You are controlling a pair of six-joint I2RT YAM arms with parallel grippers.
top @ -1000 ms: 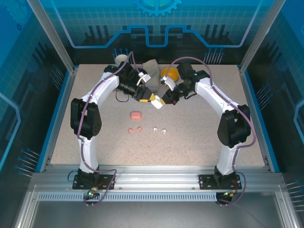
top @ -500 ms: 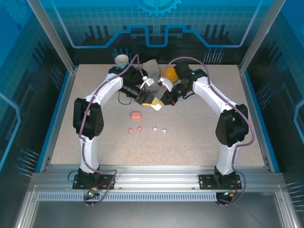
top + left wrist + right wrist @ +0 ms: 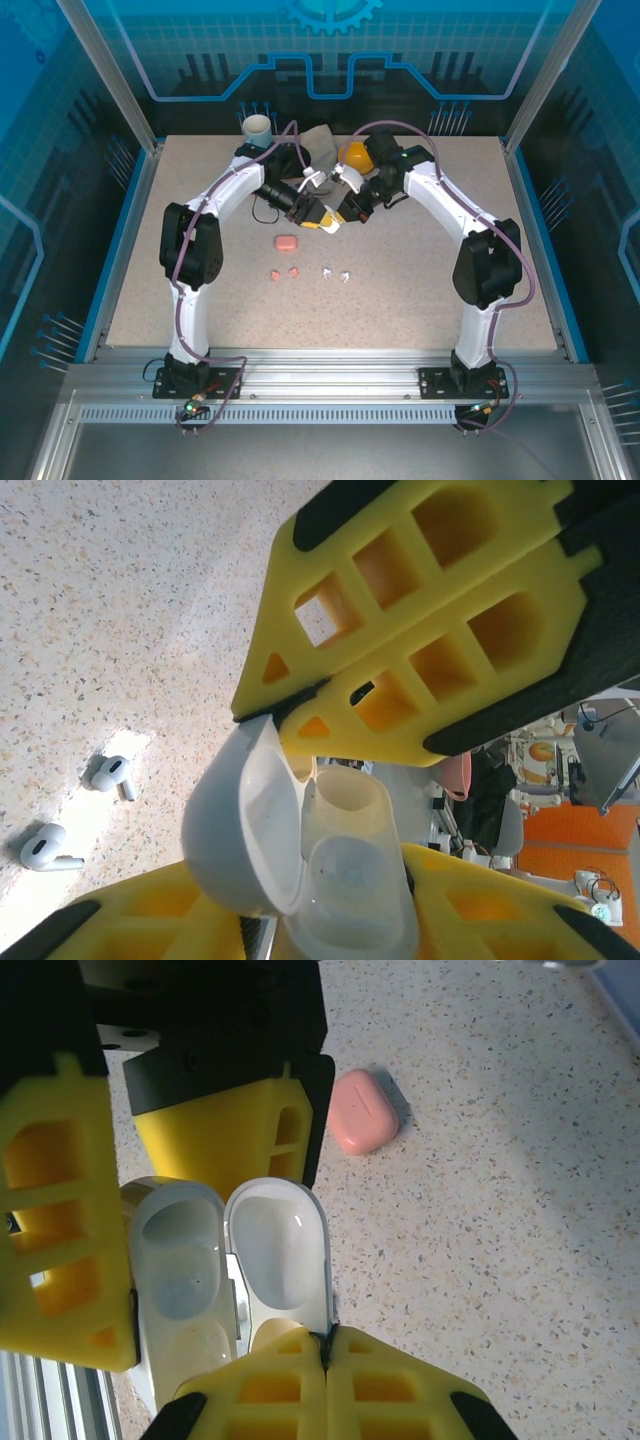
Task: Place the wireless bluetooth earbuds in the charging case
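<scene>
Nearest me two pink earbuds (image 3: 275,274) and two white earbuds (image 3: 345,276) lie loose on the table (image 3: 430,300), pink pair left of white; shut pink case (image 3: 286,243) just behind them. Further out, white charging case (image 3: 180,1260) held open above the table: my left claw (image 3: 320,217) clamps its base, my right claw (image 3: 325,1345) clenched on the lid (image 3: 278,1245) edge. At far edge a cup (image 3: 258,127) and grey cloth (image 3: 320,145)
</scene>
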